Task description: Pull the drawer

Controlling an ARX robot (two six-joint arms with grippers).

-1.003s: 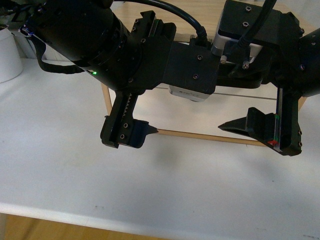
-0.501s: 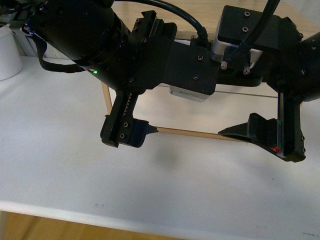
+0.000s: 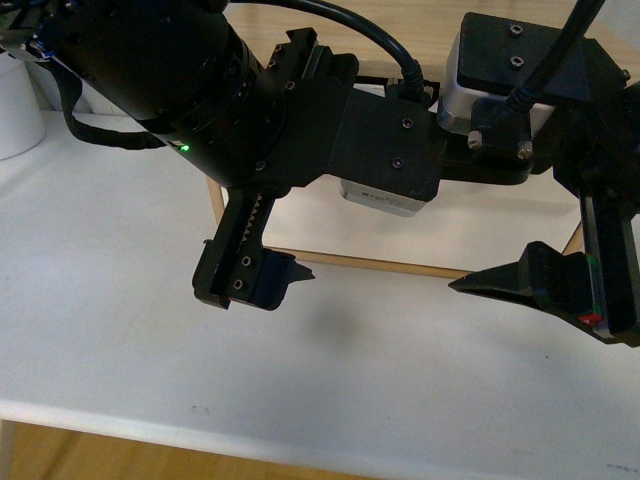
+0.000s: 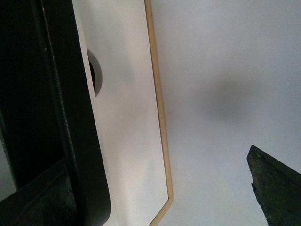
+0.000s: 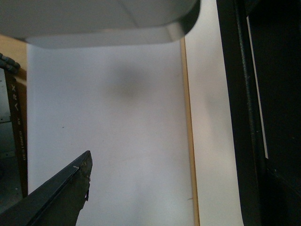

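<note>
White drawer [image 4: 127, 117] with black bar handle [image 4: 82, 141] lay past left gripper [image 4: 155, 179], fingers [image 4: 273, 188] wide apart, right gripper [image 5: 183, 179] spread too above table [image 5: 117, 141], from the front left arm [image 3: 200, 90] and right arm [image 3: 570, 120] covered most of it, white container [image 3: 12, 110] at left.
</note>
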